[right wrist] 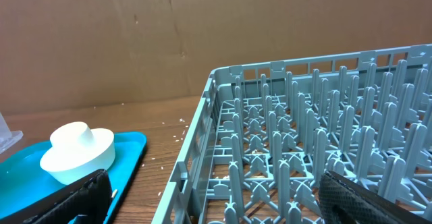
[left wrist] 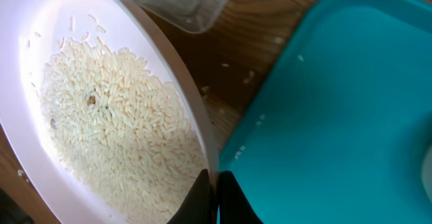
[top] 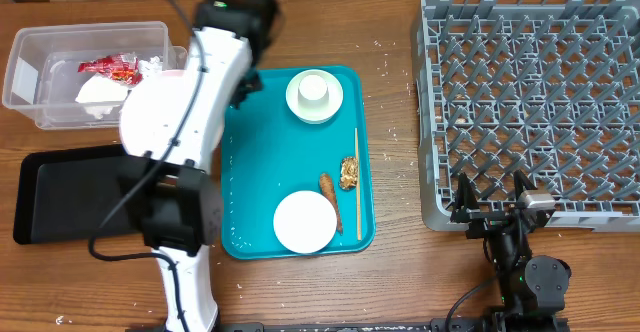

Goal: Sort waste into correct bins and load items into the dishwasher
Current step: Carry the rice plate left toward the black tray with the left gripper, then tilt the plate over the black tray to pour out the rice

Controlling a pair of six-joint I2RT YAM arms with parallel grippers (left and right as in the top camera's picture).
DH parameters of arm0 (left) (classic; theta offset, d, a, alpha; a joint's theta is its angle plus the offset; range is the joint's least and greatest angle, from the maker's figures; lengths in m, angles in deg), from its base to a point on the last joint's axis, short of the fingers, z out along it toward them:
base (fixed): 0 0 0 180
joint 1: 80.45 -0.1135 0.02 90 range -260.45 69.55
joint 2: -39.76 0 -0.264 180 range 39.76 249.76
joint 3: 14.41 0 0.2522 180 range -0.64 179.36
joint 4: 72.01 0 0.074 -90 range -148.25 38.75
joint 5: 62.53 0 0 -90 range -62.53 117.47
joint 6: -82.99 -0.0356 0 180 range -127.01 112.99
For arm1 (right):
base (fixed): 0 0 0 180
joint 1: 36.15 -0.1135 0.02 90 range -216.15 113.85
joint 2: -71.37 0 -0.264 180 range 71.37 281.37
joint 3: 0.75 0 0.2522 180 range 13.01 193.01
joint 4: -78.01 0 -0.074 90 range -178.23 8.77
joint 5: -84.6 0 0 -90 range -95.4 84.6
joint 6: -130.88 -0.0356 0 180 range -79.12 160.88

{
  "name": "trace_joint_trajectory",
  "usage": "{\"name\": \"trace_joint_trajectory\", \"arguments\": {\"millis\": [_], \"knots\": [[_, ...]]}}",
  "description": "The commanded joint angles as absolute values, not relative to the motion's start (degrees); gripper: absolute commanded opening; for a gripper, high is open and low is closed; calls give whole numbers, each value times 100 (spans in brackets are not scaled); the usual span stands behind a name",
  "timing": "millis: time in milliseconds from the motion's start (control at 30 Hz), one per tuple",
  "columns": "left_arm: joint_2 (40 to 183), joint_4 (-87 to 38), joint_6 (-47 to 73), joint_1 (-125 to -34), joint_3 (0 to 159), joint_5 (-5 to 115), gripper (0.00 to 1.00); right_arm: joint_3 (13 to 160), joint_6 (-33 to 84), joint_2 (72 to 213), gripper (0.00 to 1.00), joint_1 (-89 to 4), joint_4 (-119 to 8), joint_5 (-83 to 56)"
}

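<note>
In the left wrist view my left gripper (left wrist: 216, 178) is shut on the rim of a large white plate (left wrist: 47, 15). The plate is tilted and white rice grains (left wrist: 115, 109) lie in it. It hangs between the clear tub (left wrist: 182, 1) and the teal tray (left wrist: 337, 116). Overhead, the left arm hides part of the plate. The clear tub (top: 40, 72) holds a red-and-white wrapper (top: 110, 69) and a crumpled napkin (top: 98, 96). My right gripper (top: 492, 207) stands open and holds nothing at the front edge of the grey dish rack (top: 530, 102).
The teal tray (top: 240, 172) carries a bowl with a cup in it (top: 314, 94), a smaller plate (top: 305, 221), an orange stick (top: 329, 189), a brown food bit (top: 349, 172) and a thin skewer (top: 357, 182). A black tray (top: 60, 187) lies left of it.
</note>
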State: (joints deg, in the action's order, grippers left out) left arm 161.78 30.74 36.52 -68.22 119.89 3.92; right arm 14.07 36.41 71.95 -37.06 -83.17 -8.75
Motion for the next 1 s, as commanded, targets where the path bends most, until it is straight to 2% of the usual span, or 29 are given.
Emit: {"name": "trace_joint_trajectory", "arguments": {"millis": [0, 600, 733, 967], "knots": [[16178, 3109, 3621, -7378, 12124, 648, 4, 1348, 3641, 7153, 100, -3743, -8359, -801], [16180, 2764, 2999, -9668, 12120, 1942, 4, 1348, 3643, 7153, 100, -3743, -8359, -801], [16180, 2668, 2572, -10285, 12102, 2995, 4, 1348, 3643, 7153, 100, -3743, -8359, -801], [16180, 2556, 2120, -10932, 12100, 3832, 4, 1348, 3643, 7153, 100, -3743, -8359, -801]]}}
